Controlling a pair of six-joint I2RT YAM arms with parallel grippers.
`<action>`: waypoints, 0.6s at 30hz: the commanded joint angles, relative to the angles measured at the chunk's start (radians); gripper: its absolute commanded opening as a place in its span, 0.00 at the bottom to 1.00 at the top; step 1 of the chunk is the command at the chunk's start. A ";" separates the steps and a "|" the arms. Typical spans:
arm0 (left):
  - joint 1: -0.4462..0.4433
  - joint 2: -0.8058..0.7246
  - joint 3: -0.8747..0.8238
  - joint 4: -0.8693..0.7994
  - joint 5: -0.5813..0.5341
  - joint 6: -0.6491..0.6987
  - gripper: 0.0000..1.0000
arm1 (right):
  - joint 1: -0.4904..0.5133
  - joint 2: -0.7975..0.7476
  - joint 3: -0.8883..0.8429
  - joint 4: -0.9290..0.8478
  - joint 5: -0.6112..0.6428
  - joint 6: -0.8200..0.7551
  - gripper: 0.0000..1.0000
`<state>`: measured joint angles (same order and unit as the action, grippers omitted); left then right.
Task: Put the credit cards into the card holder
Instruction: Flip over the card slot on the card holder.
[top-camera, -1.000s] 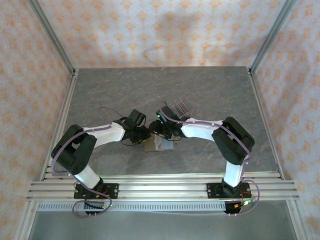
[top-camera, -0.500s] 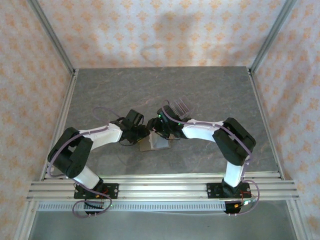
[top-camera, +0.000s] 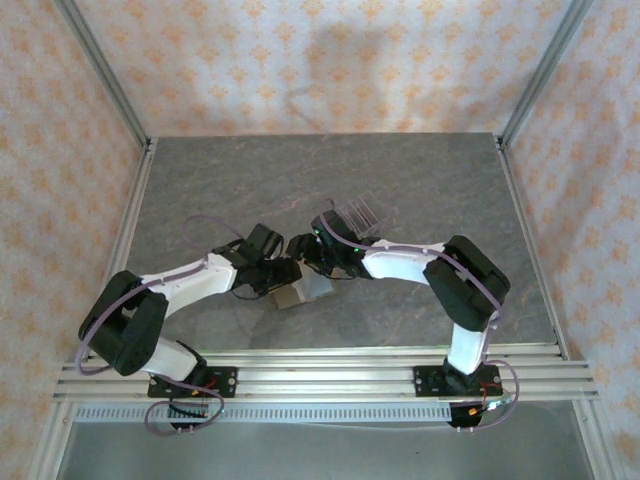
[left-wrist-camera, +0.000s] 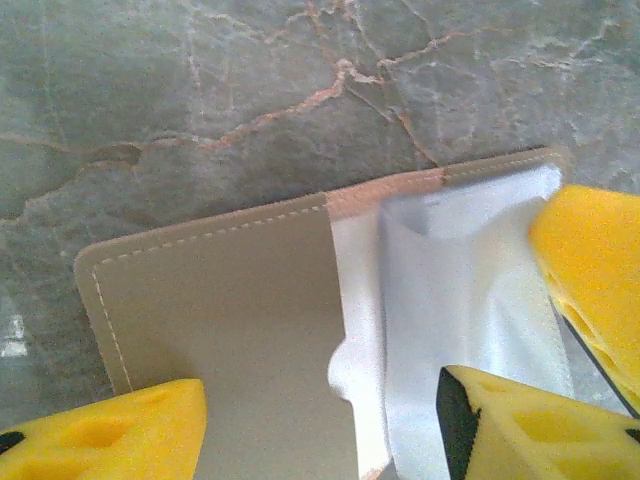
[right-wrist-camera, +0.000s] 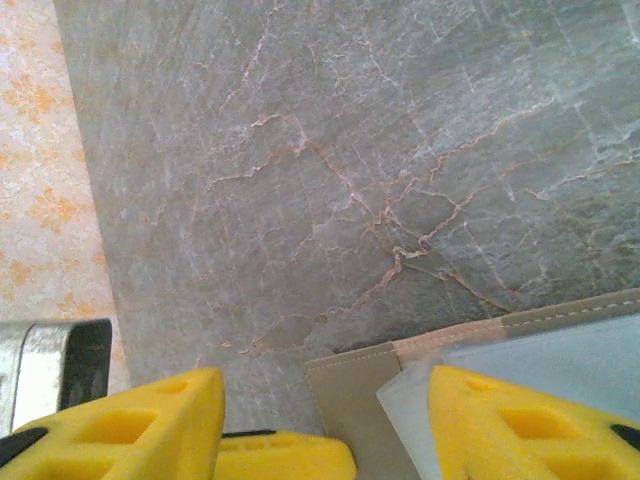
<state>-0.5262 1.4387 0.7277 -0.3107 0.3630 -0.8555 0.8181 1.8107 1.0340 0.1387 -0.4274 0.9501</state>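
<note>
So: grey marble-veined tabletop (top-camera: 220, 180) inside a booth of peach wallpaper walls (top-camera: 330, 60) w/ orange motifs. Aluminium rails (top-camera: 320, 375) run along the bottom of the top view. Small tan-brown folding card holder (top-camera: 300, 292) lies open just below frame centre, between both arm tips. Clear slotted plastic rack (top-camera: 360, 212) sits up-right of it, apart.

From above, the arms cover part of the holder. In the left wrist view it's cut off at the bottom edge, and the pale pocket's contents are unreadable. Long axis approx left-right there: tan panel left, pale grey lining right.

Left gripper (left-wrist-camera: 320, 425): yellow fingers wide apart, straddling the holder, nothing pinched. Right gripper (right-wrist-camera: 325, 425): jaws apart too, holder's corner in the gap, right finger over the pale lining; contact can't be told.
</note>
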 joint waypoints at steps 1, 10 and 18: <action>-0.009 -0.059 -0.009 -0.013 0.040 0.060 0.63 | 0.010 0.013 0.003 0.036 -0.005 0.005 0.56; 0.011 -0.172 -0.081 -0.082 -0.021 0.055 0.34 | 0.010 0.013 0.002 0.044 -0.016 0.006 0.56; 0.026 -0.116 -0.102 -0.051 -0.028 0.060 0.09 | 0.019 0.010 0.000 0.053 -0.030 0.009 0.56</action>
<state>-0.5079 1.2964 0.6315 -0.3607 0.3550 -0.8085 0.8238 1.8114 1.0340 0.1661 -0.4461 0.9504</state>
